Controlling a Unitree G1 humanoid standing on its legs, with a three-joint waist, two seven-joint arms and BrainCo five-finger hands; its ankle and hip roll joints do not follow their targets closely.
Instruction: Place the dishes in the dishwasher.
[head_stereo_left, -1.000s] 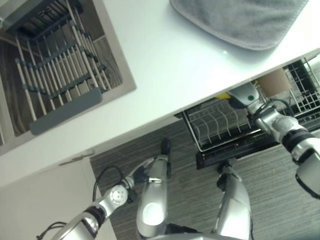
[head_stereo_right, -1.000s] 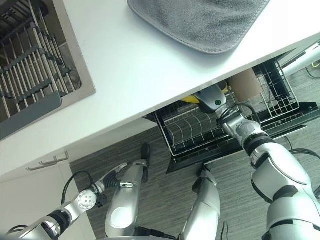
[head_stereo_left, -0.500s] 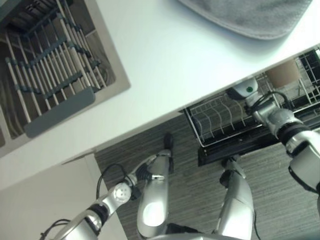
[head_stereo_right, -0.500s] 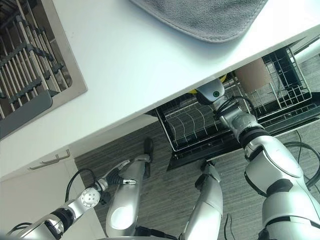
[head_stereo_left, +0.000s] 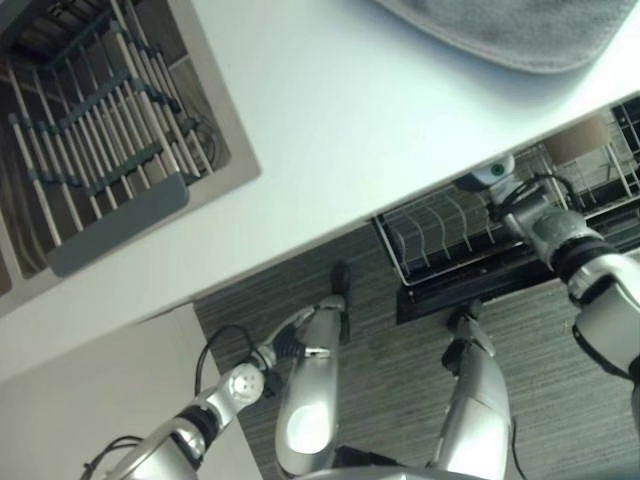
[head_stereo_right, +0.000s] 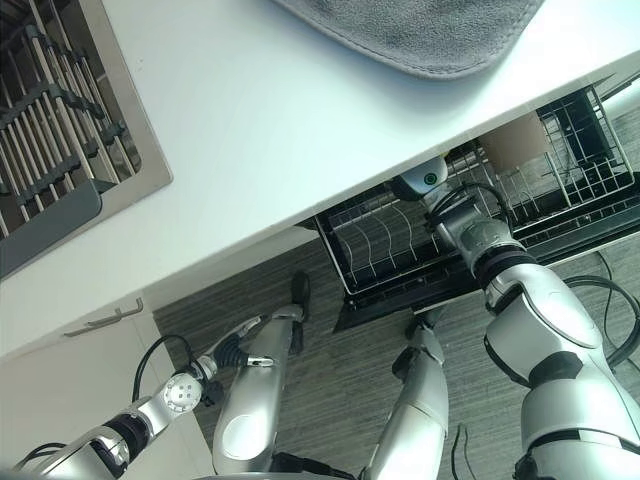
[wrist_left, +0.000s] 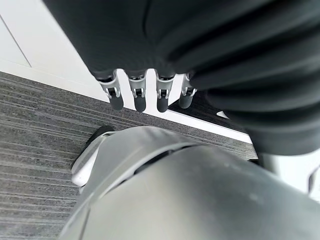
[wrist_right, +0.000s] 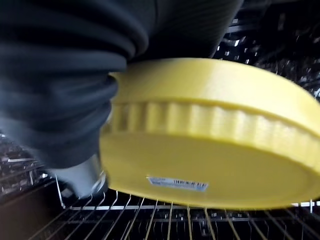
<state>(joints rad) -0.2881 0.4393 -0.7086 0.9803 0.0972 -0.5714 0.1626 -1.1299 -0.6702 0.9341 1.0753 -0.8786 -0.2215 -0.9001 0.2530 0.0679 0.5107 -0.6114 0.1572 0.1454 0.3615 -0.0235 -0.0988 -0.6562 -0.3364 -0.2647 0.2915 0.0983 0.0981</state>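
Right hand (wrist_right: 75, 125) holding yellow dish (wrist_right: 210, 145) has gone further under counter (head_stereo_left: 350, 130) over dishwasher rack (head_stereo_right: 380, 245), placement close; left hand (wrist_left: 145, 90) idle, fingers straight.

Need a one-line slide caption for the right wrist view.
Right hand carrying a yellow dish just above the wire dishwasher rack.
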